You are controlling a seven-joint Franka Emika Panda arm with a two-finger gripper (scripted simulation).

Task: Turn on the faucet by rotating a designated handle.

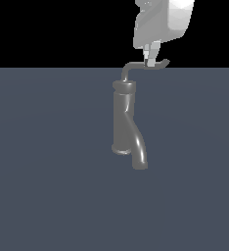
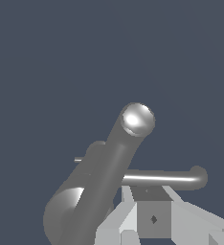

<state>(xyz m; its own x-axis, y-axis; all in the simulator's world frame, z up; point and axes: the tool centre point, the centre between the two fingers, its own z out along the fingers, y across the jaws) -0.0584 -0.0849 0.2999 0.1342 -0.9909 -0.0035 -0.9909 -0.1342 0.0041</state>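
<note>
Handle (image 1: 145, 65), a thin grey rod, bent up out of the collar and then running level toward the exterior view's right, ending in a small hooked tip. Below it, faucet (image 1: 124, 120): grey metallic upright cylinder with a collar on top, standing near the middle of the exterior view, thick curved spout (image 1: 139, 147) sweeping down from the body toward the exterior view's right. Gripper (image 1: 150, 61) down from above onto the level stretch of the rod, pale fingers (image 1: 154, 50) meeting it between the bend and the hook; contact apparent, though no clear sight of whether the jaws pinch the rod or merely stand against it, so cannot tell. In the wrist view, handle's upturned end (image 2: 138, 119) large and close, glossy rounded tip toward the camera, spout (image 2: 162, 179) crossing behind it, curving down at its far end, pale gripper parts (image 2: 152, 217) just beside the rod. Around all this, flat slate-blue floor (image 1: 48, 171), plain and unmarked, filling the lower part of the exterior view and the whole backdrop of the wrist view. Beyond the floor's far edge, plain black background (image 1: 53, 29). White arm housing (image 1: 165, 22) against that black, above the gripper.
</note>
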